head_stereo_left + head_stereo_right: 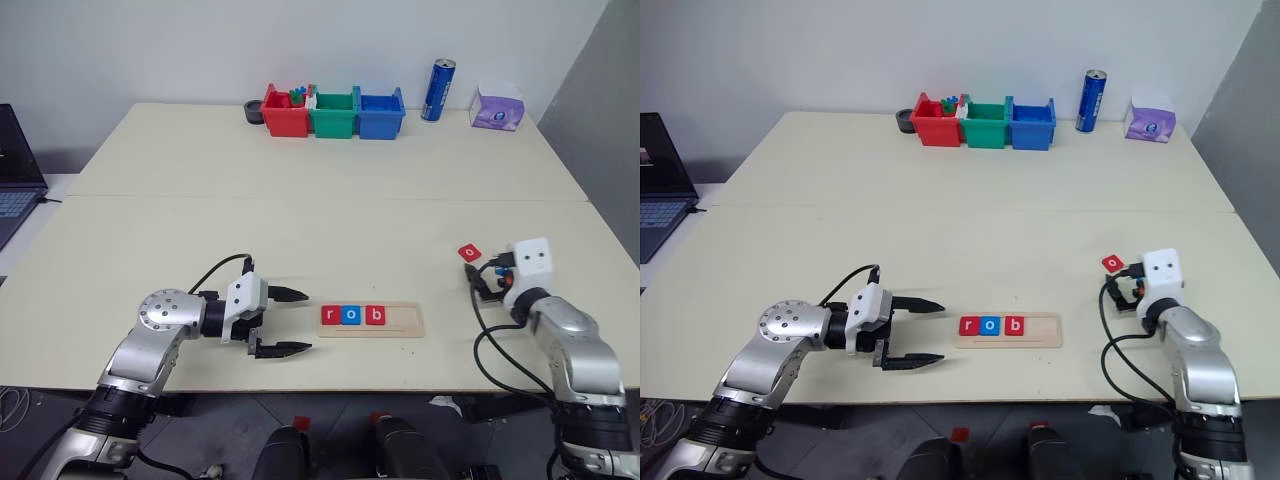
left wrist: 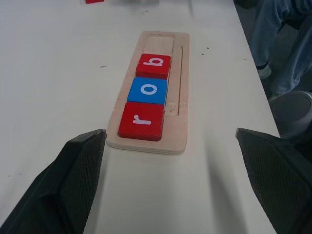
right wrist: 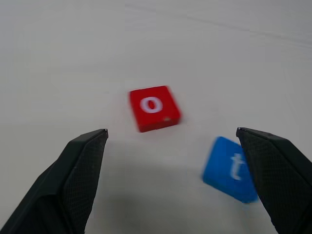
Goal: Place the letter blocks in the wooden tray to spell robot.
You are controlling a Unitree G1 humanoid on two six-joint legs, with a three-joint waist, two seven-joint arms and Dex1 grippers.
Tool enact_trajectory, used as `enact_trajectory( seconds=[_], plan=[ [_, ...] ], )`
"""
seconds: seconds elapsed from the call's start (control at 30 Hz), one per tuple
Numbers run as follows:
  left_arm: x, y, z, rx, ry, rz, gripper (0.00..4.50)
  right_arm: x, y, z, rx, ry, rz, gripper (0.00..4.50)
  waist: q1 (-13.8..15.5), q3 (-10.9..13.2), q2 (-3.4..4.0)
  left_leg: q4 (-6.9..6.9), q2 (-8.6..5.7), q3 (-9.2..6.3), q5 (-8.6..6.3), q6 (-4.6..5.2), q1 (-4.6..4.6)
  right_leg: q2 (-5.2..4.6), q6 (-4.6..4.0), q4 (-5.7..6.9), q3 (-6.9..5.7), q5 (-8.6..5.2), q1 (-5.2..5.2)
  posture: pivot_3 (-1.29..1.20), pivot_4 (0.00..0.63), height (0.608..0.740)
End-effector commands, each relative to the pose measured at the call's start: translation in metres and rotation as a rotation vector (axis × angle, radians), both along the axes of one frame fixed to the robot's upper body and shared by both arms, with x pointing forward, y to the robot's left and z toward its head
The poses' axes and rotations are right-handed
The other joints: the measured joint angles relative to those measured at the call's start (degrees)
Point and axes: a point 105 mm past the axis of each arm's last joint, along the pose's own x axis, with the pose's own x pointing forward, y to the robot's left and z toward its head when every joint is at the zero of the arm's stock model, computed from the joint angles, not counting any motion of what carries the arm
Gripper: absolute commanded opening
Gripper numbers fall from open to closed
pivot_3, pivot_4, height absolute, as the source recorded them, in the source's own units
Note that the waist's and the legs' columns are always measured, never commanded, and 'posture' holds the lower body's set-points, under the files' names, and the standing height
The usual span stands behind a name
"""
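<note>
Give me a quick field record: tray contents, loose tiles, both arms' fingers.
tray: wooden tray near the table's front edge, right part unfilled
in tray: red r, blue o, red b, in that order
loose: red o and blue t on the table, apart
left gripper: fingers open, empty, beside the tray's r end
right gripper: fingers open, empty, facing the loose tiles

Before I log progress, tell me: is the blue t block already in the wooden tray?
No, the blue t block lies on the table beside the red o block, while the wooden tray holds just r, o and b.
</note>
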Motion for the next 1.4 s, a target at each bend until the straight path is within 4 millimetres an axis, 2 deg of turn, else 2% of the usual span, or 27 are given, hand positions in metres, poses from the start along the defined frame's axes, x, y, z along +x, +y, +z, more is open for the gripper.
enact_trajectory(
  seconds=[0.03, 0.27, 0.43, 0.53, 0.73, 0.77, 0.87, 0.97, 1.13, 1.27, 1.4],
  plan=[
    [-0.001, 0.0, 0.011, -0.015, -0.037, -0.003, 4.5, 0.014, 0.005, 0.016, -0.011, -0.044, 0.078, 4.49, 0.0, 0.0, 0.0, 0.0, 0.0, 0.0, 0.0, 0.0, 0.0, 0.0, 0.0, 0.0, 0.0, 0.0, 0.0, 0.0, 0.15, 0.74],
    [-0.001, 0.004, 0.009, -0.006, -0.034, 0.005, 4.5, 0.035, -0.007, 0.012, -0.035, 0.011, 0.089, 4.49, 0.03, 0.0, 0.0, -0.02, 0.0, 0.01, 0.0, 0.0, -0.01, 0.0, -0.21, -0.02, -0.04, 0.12, 0.0, 0.0, 0.15, 0.74],
    [-0.003, 0.001, 0.009, -0.005, -0.035, 0.003, 4.5, 0.038, -0.015, 0.0, -0.001, 0.106, 0.085, 4.49, 0.04, 0.0, 0.01, -0.01, 0.0, 0.02, 0.0, 0.0, -0.01, -0.01, -0.21, -0.02, -0.02, 0.12, 0.0, 0.0, 0.15, 0.74],
    [-0.003, -0.003, 0.011, -0.006, -0.037, -0.002, 4.5, 0.037, -0.018, -0.003, 0.008, 0.135, 0.086, 3.56, 0.05, 0.0, 0.0, 0.0, 0.0, 0.0, 0.0, 0.0, 0.0, -0.01, -0.22, -0.01, -0.03, 0.12, 0.01, 0.0, 0.15, 0.74],
    [-0.003, -0.005, 0.015, -0.007, -0.035, -0.004, 4.5, 0.03, -0.015, -0.006, 0.005, 0.141, 0.09, 1.44, 0.23, 0.0, 0.0, 0.01, -0.03, -0.01, 0.0, 0.0, -0.01, -0.04, -0.21, -0.02, -0.04, 0.12, 0.05, 0.0, 0.15, 0.74],
    [-0.003, -0.005, 0.015, -0.007, -0.033, -0.004, 4.5, 0.03, -0.015, -0.005, 0.004, 0.136, 0.089, 1.44, 0.23, 0.0, 0.0, 0.01, -0.02, -0.03, 0.0, 0.0, -0.01, -0.04, -0.21, -0.02, -0.05, 0.12, 0.05, 0.0, 0.15, 0.74],
    [-0.004, 0.002, 0.011, -0.005, -0.019, 0.004, 4.5, 0.017, -0.005, 0.013, -0.026, 0.064, 0.108, 1.45, 0.25, 0.0, 0.0, -0.01, -0.01, -0.06, 0.0, 0.0, -0.02, -0.03, -0.21, -0.02, -0.04, 0.12, 0.04, 0.0, 0.15, 0.74],
    [-0.005, 0.011, 0.007, 0.002, -0.007, 0.016, 4.5, -0.013, 0.012, 0.022, -0.029, 0.023, 0.122, 1.45, 0.23, 0.01, 0.04, -0.03, 0.04, -0.18, 0.0, 0.0, -0.12, -0.03, -0.21, -0.02, -0.02, 0.11, -0.02, 0.0, 0.15, 0.74],
    [-0.002, 0.017, -0.001, 0.015, -0.008, 0.023, 4.5, -0.06, 0.03, 0.009, 0.021, 0.044, 0.01, 1.45, 0.16, 0.0, 0.09, -0.04, 0.08, -0.24, 0.0, -0.01, -0.22, -0.03, 0.02, 0.0, -0.05, -0.04, -0.1, 0.0, 0.15, 0.74],
    [-0.001, 0.014, -0.002, 0.005, -0.007, 0.011, 4.5, -0.078, 0.036, -0.009, 0.066, 0.09, -0.09, 1.45, 0.13, 0.0, 0.09, 0.01, 0.06, -0.19, 0.0, -0.01, -0.13, -0.03, 0.07, -0.01, -0.03, -0.06, -0.09, 0.0, 0.15, 0.74],
    [0.001, 0.014, -0.002, 0.006, -0.013, 0.003, 4.5, -0.089, 0.044, -0.016, 0.098, 0.111, -0.137, 1.45, 0.13, -0.01, 0.09, 0.02, 0.03, -0.12, 0.0, -0.01, 0.0, -0.03, 0.1, 0.0, 0.03, -0.05, -0.02, 0.0, 0.15, 0.74]
  ],
)
